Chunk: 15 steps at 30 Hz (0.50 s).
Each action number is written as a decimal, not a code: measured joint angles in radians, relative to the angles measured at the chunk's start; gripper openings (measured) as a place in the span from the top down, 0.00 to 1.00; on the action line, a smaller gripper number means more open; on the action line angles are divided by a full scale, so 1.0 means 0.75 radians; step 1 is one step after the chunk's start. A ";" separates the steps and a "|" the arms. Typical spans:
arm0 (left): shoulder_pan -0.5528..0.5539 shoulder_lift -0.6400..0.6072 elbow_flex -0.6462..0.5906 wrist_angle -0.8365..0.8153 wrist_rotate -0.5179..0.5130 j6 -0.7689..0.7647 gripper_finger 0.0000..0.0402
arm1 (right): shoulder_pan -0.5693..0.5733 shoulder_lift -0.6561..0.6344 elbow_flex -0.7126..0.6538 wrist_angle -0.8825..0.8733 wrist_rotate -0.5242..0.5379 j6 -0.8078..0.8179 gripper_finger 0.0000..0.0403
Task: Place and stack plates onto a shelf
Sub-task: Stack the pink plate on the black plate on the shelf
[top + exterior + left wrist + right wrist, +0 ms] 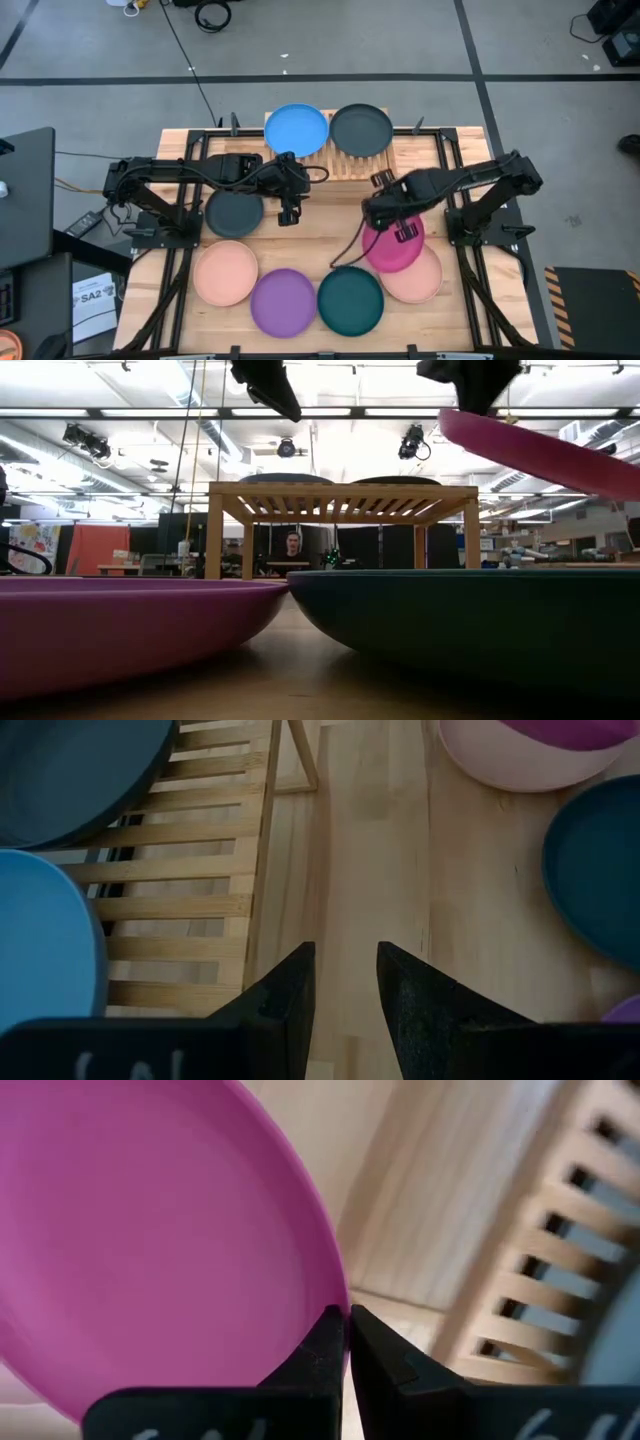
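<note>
1. Right gripper (385, 208): fingers pinched on the rim of the magenta plate (395, 245), holding it tilted above the table; the low view shows it clear of the surface, hanging over a peach plate (418, 277).
2. Left gripper (289, 212): fingers spread with a narrow gap and nothing between them, poised over bare table just in front of the shelf (345, 163), beside a charcoal plate (233, 212).
3. Shelf stock: blue plate (296, 130) and a second charcoal plate (361, 130), side by side on the slats.
4. Table stock: another peach plate (226, 272), purple plate (283, 302) and dark teal plate (351, 299) along the near edge.
5. Step in hand, as judged: carrying the magenta plate to the shelf for stacking.
6. Next move, as judged: raise it above the shelf top, level it, centre it over one of the shelved plates, then release.
7. Writing: a sheet marked "SA2" (90, 296) lies off the table's left side; no other legible labels.
</note>
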 joint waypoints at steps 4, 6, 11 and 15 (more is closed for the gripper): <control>0.000 0.000 0.000 0.000 0.000 -0.001 0.71 | -0.094 0.000 0.117 -0.019 -0.001 -0.094 0.97; 0.000 0.000 0.000 0.000 0.000 -0.001 0.71 | -0.143 0.000 0.178 -0.020 -0.001 -0.144 0.97; 0.000 0.000 0.000 0.000 0.000 -0.002 0.71 | -0.274 0.000 0.325 -0.023 -0.006 -0.283 0.97; 0.000 0.000 0.000 0.000 0.000 -0.001 0.71 | -0.395 0.000 0.426 -0.021 -0.010 -0.363 0.97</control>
